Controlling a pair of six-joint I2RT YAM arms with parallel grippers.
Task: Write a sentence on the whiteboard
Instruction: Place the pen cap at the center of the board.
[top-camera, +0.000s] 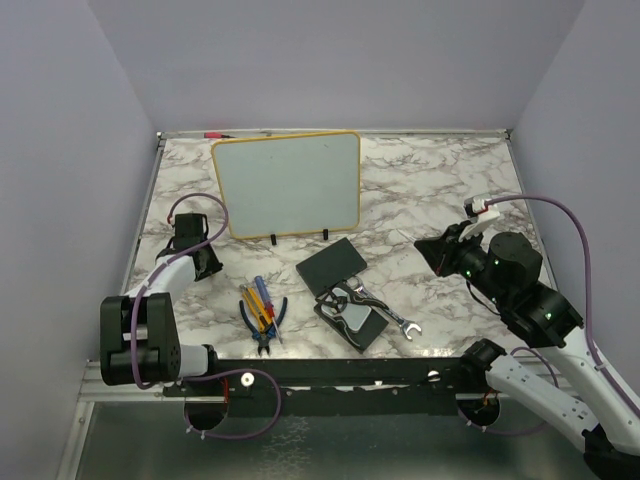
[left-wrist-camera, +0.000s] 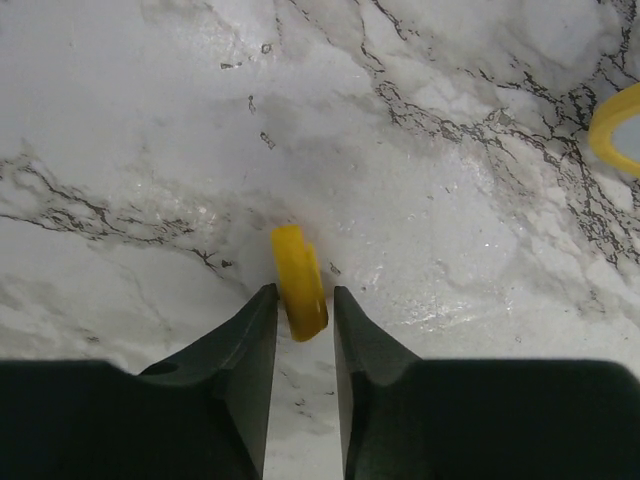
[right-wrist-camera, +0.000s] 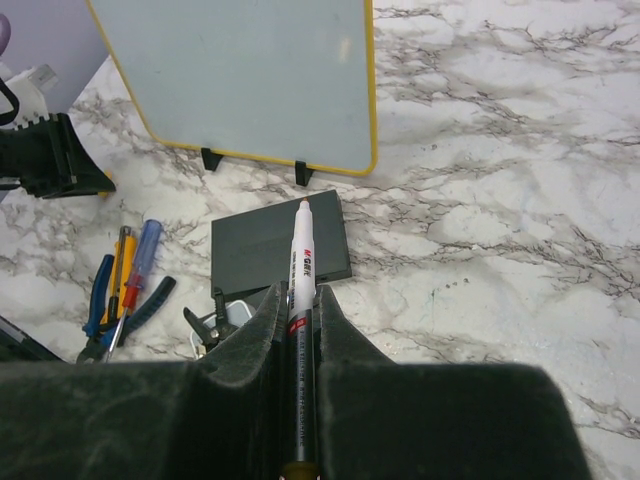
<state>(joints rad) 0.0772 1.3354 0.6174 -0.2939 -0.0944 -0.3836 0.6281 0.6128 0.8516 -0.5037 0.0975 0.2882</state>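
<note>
The whiteboard (top-camera: 287, 185) stands upright on small black feet at the back of the marble table, its white face bare; no sentence shows on it. In the right wrist view the whiteboard (right-wrist-camera: 240, 70) fills the top left. My right gripper (right-wrist-camera: 297, 295) is shut on a white and black marker (right-wrist-camera: 302, 260), tip bared and pointing toward the board. From above, the right gripper (top-camera: 440, 250) hovers at the right. My left gripper (top-camera: 208, 262) is low at the left, by the board's near left corner (left-wrist-camera: 615, 130). A yellow cap (left-wrist-camera: 298, 280) lies on the table between its slightly parted fingertips; the left gripper (left-wrist-camera: 305, 292) is open.
A flat black pad (top-camera: 332, 266) lies in front of the board. Blue-handled pliers and screwdrivers (top-camera: 262, 312) lie near the front left. A small tray with scissors (top-camera: 350, 318) and a wrench (top-camera: 395, 320) sit at the front centre. A red pen (top-camera: 215, 133) lies at the back edge.
</note>
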